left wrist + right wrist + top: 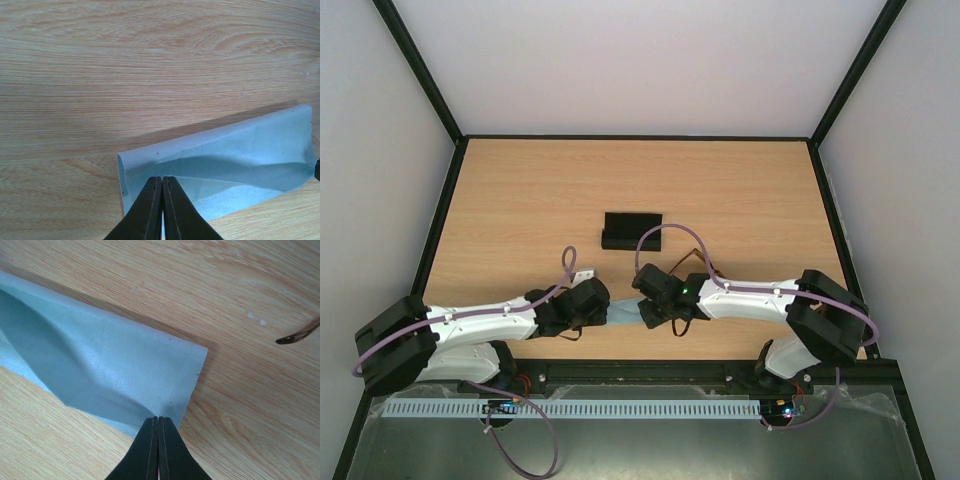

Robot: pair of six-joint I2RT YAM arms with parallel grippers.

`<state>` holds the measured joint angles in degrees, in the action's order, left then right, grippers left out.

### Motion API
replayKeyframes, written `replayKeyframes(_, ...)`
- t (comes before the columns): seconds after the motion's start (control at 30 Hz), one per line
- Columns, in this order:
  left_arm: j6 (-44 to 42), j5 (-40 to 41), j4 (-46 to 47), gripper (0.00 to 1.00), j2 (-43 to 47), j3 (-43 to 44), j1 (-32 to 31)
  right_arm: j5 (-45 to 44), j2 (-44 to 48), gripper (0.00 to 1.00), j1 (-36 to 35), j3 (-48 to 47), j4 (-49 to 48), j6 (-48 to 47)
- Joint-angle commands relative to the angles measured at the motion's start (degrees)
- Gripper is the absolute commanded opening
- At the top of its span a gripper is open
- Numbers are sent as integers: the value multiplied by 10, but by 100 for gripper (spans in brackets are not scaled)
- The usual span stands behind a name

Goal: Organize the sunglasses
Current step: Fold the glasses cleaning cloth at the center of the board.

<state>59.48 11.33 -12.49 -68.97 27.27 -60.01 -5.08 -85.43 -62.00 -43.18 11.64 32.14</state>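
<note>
At the near counter edge, the left end effector and right end effector are each pinching, fully closed, one end of the cloth. The sunglasses are lying to the right of the right end effector in its wrist view, apart from it. With only a temple tip showing, their long axis cannot be told. The right end effector is probably sitting nearer.

Blue cloth at left end effector, black case beyond
</note>
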Motion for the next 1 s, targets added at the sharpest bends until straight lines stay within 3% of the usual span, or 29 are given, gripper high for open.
replayKeyframes(0.0,5,15,-10,8,3,-1,-5,-2,11,2,-6,10,6,4)
replayKeyframes(0.37,19,30,-39,16,32,2,-5,4,15,10,-15,11,7,0)
replayKeyframes(0.53,29,30,-57,22,55,4,-5,-13,52,26,-16,9,28,8)
replayKeyframes(0.73,45,15,-72,32,41,16,-5,-56,63,32,-5,-17,72,16)
replayKeyframes(0.8,50,10,-71,38,39,13,-4,-50,64,32,7,-22,72,16)
replayKeyframes(0.97,61,-3,-66,63,41,1,-4,-10,86,36,66,-14,61,14)
